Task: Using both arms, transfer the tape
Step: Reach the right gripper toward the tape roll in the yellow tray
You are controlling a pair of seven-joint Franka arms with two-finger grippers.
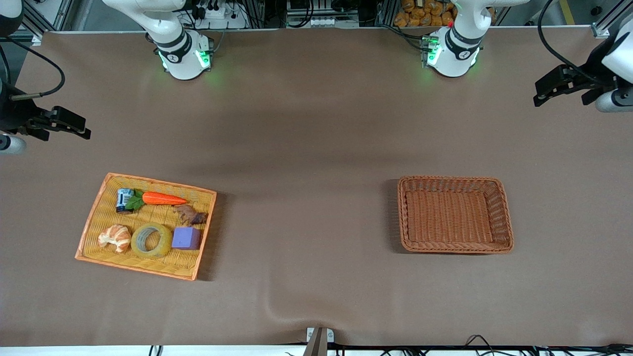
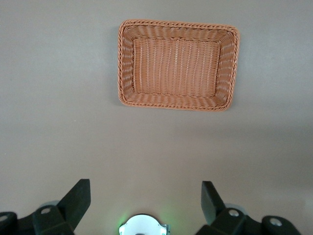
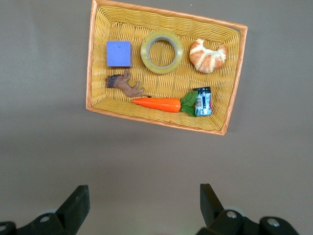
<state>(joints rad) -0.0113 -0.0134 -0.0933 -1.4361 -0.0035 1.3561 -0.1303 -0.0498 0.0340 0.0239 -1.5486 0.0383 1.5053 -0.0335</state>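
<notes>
The tape (image 1: 151, 240), a yellowish translucent ring, lies flat in a yellow wicker tray (image 1: 160, 184) toward the right arm's end of the table, between a croissant and a purple cube. It also shows in the right wrist view (image 3: 162, 51), as does the tray (image 3: 166, 11). My right gripper (image 1: 79, 129) hangs open and empty at the table's edge, well away from the tray; its jaws (image 3: 144, 193) stand wide apart. My left gripper (image 1: 541, 94) hangs open and empty at the left arm's end; its jaws (image 2: 145, 191) are wide apart too.
An empty brown wicker basket (image 1: 455, 215) sits toward the left arm's end and shows in the left wrist view (image 2: 178, 66). The tray also holds a croissant (image 1: 114, 237), a purple cube (image 1: 186, 238), a carrot (image 1: 163, 199), a small can (image 1: 123, 200) and a brown toy animal (image 1: 192, 215).
</notes>
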